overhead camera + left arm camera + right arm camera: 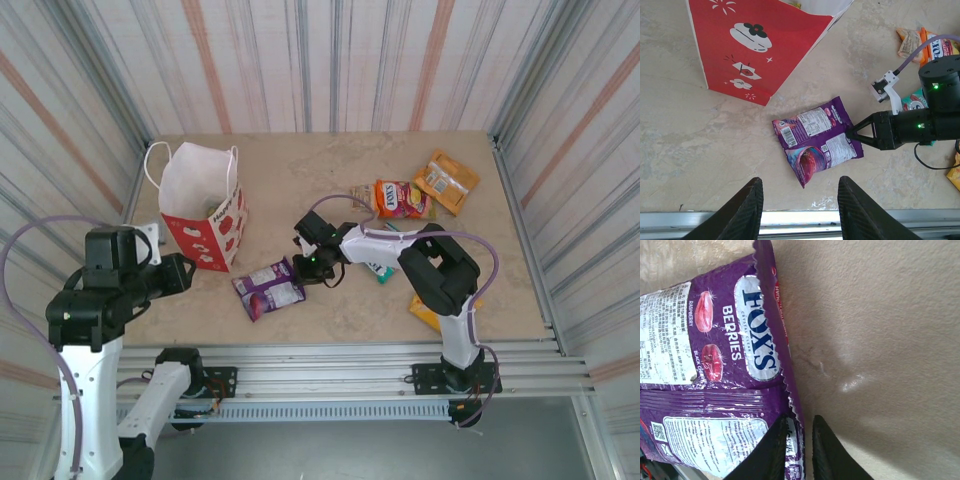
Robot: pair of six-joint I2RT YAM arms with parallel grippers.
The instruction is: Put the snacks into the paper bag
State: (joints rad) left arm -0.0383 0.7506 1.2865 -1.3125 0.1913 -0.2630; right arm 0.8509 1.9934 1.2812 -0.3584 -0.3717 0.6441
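The right hand point(800, 424) is clenched on the serrated edge of the purple Fox's Berries packet point(816, 137), flat on the worktop point(300, 170) near the paper bag point(200, 200) (a thin hold): the glossy film may slip out on lifting.

paper bag point(755, 50): top cut off (left wrist view) | teal packet point(381, 268): mostly under right arm point(440, 270)

Purple packet point(268, 288), red-and-white paper bag point(205, 215)

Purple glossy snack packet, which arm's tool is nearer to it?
Right. The right tool pinches the edge of the purple glossy snack packet; the left tool hangs open, clear of it on the left side.
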